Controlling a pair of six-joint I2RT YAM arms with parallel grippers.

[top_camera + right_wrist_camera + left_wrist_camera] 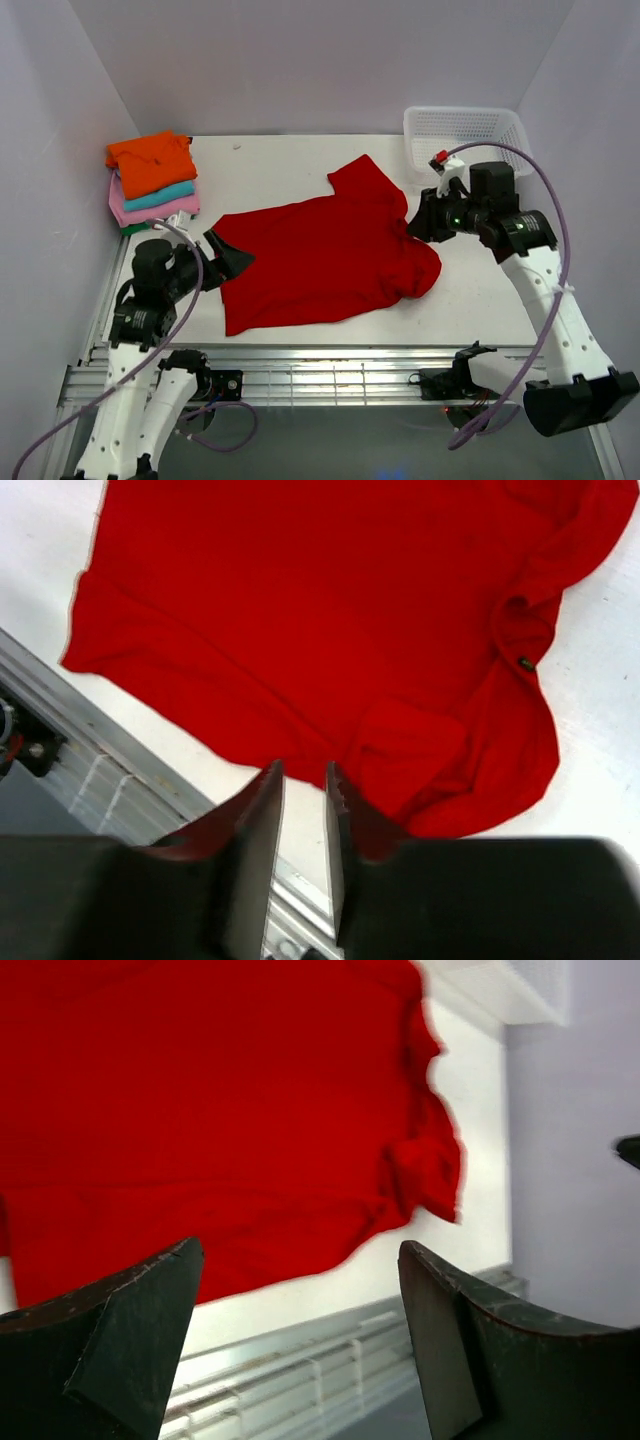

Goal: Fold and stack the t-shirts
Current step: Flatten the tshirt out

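The red t-shirt (325, 250) is seen spread open in the middle of the table (480, 300), between the two arms. One sleeve is pointed toward the far side, and the right-hand edge is bunched into a rumpled fold. Its near edge is laid close to the metal rail (330, 365) at the front of the table. The left gripper (228, 260) is held at the left edge of the shirt. In the left wrist view its fingers (130, 1340) are spread wide apart with nothing between them, and the red cloth (220, 1110) is seen beyond them. The right gripper (412, 228) is placed over the right edge of the shirt. In the right wrist view its fingers (258, 855) are brought almost together, only a thin slit being left. No cloth is seen caught in that slit, and the shirt (320, 620) is spread out beyond the fingertips. At the far left corner a stack of folded shirts is found: the orange t-shirt (150, 160) on top, the teal t-shirt (165, 194) and the pink t-shirt (150, 212) below it, and a dark green edge (134, 229) at the bottom. A white mesh basket (465, 130) is set at the far right.
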